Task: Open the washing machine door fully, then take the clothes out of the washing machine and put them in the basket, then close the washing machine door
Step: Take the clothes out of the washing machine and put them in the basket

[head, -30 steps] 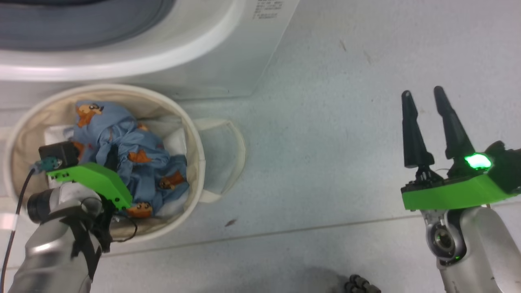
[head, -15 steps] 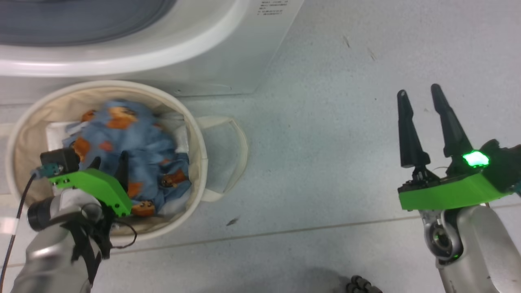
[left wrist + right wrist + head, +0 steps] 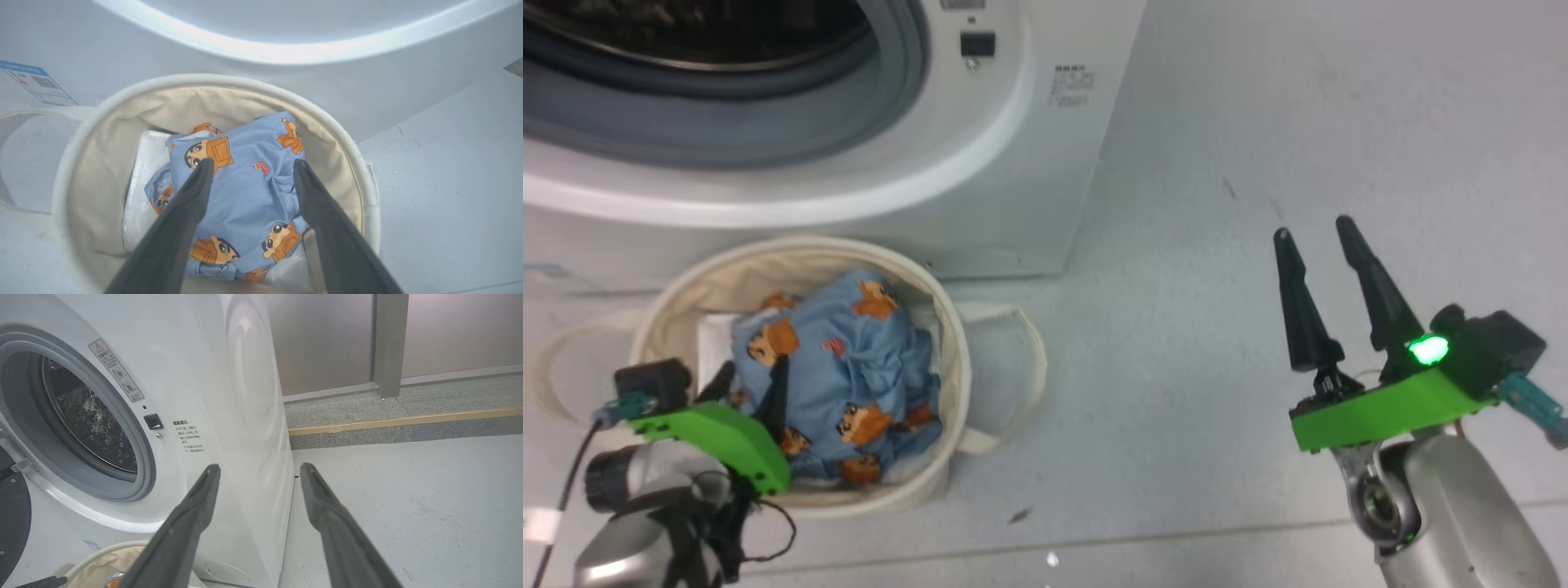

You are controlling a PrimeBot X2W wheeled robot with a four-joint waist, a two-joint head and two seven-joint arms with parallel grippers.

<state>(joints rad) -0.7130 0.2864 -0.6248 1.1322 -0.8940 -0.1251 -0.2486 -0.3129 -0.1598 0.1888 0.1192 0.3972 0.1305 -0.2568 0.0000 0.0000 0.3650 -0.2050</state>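
Down in the lower left of the head view, the left gripper (image 3: 253, 165) hangs over the basket (image 3: 800, 245) with its two dark fingers spread wide and nothing pinched between them. Its wrist view shows the fingers straddling the heap of clothes (image 3: 849, 367), the tips above the fabric and clear of it.

The blue garment with the orange cartoon figures sits wholly inside the basket, bunched on the white liner and mounded fairly high toward the right side of the rim. The basket stands on the floor (image 3: 1176, 408) just in front of the washing machine (image 3: 1045, 163), below the round opening in the upper left of the frame.

In the right wrist view the steel drum (image 3: 90, 416) looks bare as far as I can see into it. A dark slice at the far left edge is, I think, the washing machine door (image 3: 12, 522) swung open.

Over at the lower right of the head view, the right gripper (image 3: 1313, 227) hovers above bare floor, fingers parted and empty, well apart from everything.

To me the unloading looks done, with the door left to shut. The worry is that a low left arm or a shifted basket could end up in the door's sweep.
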